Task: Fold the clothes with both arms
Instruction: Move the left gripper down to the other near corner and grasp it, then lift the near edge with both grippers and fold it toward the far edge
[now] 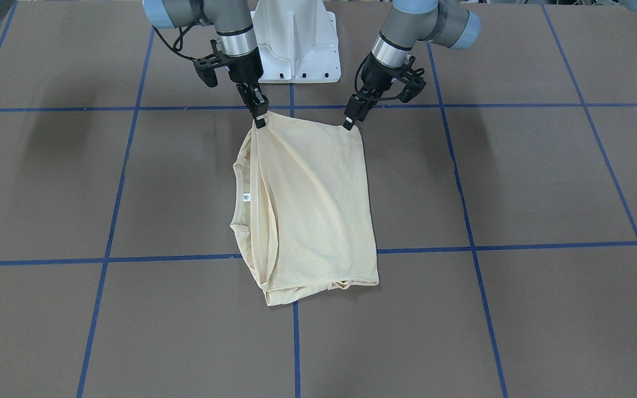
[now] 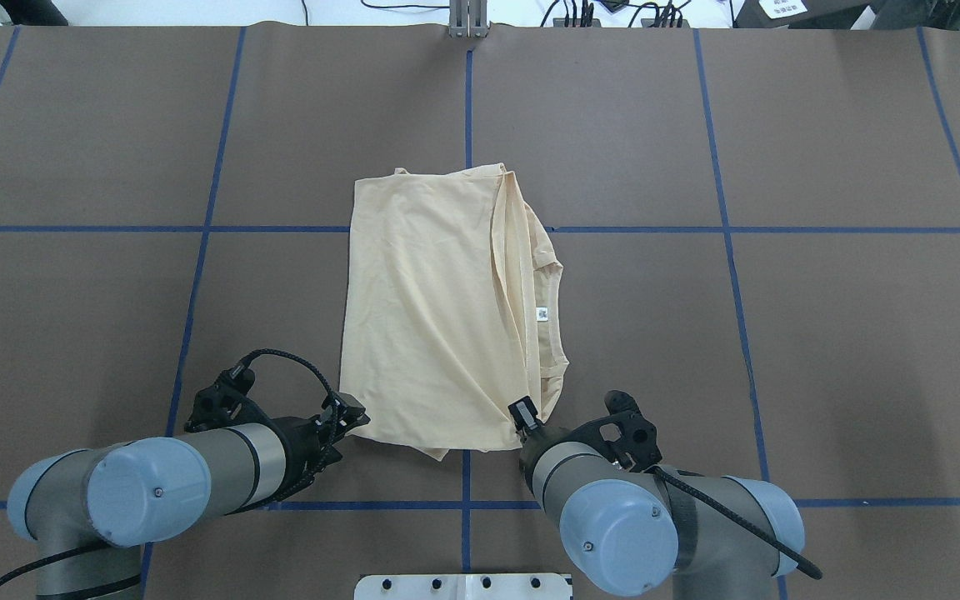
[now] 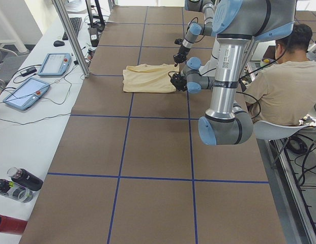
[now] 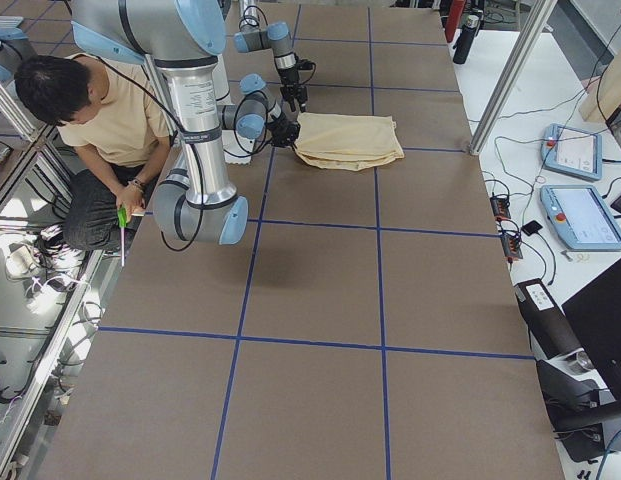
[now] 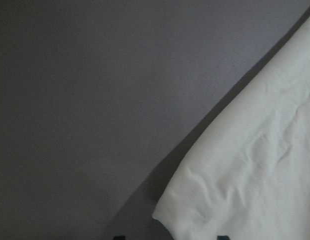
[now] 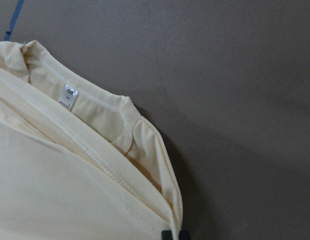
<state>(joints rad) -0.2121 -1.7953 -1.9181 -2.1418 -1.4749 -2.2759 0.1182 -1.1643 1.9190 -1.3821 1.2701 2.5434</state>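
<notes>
Pale cream-yellow thin long-sleeve T-shirt lies folded mid-way across your brown, blue-taped tabletop, with its small white neck tag toward the robot's right. The right end effector is pinched narrow on the collar-side corner nearest the robot. The left end effector stands wider, its fingertips either side of the other corner.

A broad table, covered in brown matting and marked into squares by blue tape, sits under even light. Alongside, a white bench carries teach pendants and bottles; a person sits nearby.
</notes>
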